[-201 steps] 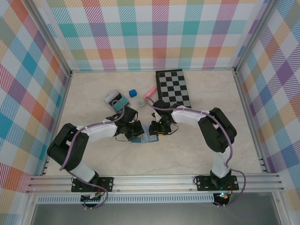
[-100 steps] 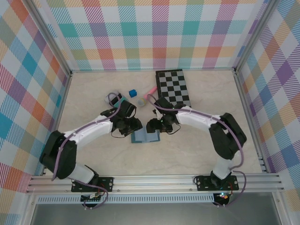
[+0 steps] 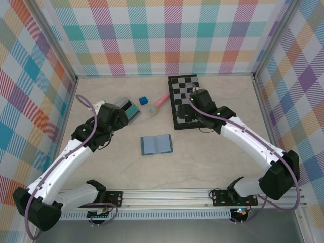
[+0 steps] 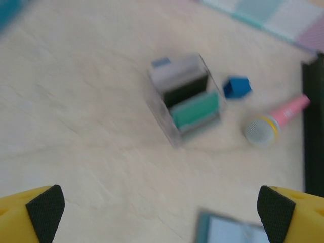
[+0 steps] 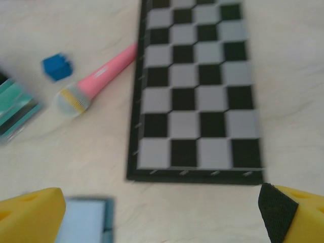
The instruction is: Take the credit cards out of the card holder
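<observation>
The card holder (image 3: 156, 145) lies open and flat mid-table, light blue inside; its edge shows in the left wrist view (image 4: 230, 230) and the right wrist view (image 5: 83, 223). The credit cards (image 3: 128, 108) sit in a small overlapping pile at the back left, with grey, dark and green-teal faces (image 4: 187, 101), and also show at the left edge of the right wrist view (image 5: 15, 114). My left gripper (image 3: 108, 125) hovers left of the holder and near the pile, open and empty (image 4: 161, 217). My right gripper (image 3: 188, 115) hangs over the chessboard's near edge, open and empty (image 5: 162, 217).
A black-and-white chessboard (image 3: 187, 94) lies at the back right. A pink toy microphone (image 3: 158, 104) and a small blue cube (image 3: 143, 100) rest between the board and the card pile. Checked walls enclose the table on three sides.
Both grippers left the card holder and opened. The left arm swung back and left, the right arm back and right over the chessboard. The holder now lies uncovered.
</observation>
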Motion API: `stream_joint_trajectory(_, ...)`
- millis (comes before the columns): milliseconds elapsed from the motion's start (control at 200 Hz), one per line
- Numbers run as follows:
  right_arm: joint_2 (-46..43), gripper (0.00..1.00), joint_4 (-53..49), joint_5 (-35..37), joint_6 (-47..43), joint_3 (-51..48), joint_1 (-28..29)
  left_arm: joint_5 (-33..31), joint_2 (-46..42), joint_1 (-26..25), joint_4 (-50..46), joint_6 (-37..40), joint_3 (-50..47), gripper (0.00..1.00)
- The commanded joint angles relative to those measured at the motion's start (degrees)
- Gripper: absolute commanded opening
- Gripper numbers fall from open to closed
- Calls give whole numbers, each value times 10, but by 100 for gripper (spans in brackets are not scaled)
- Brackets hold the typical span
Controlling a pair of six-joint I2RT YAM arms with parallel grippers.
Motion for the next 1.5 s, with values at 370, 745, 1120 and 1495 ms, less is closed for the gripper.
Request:
stream_joint_trajectory(370, -24, 100, 212, 105, -72, -202, -194, -172, 24, 102, 369, 148, -260, 100)
stream_joint_trajectory(745, 1, 100, 458, 55, -156, -368, -243, 23, 83, 210, 680, 300, -395, 100)
stream_joint_trajectory(1120, 38, 100, 647, -64, -224, -421, -257, 227, 165, 226, 897, 355, -428, 100)
stream_joint_trajectory(1495, 69, 100, 734, -133, -220, -449, -289, 204, 306, 225, 976, 361, -398, 100)
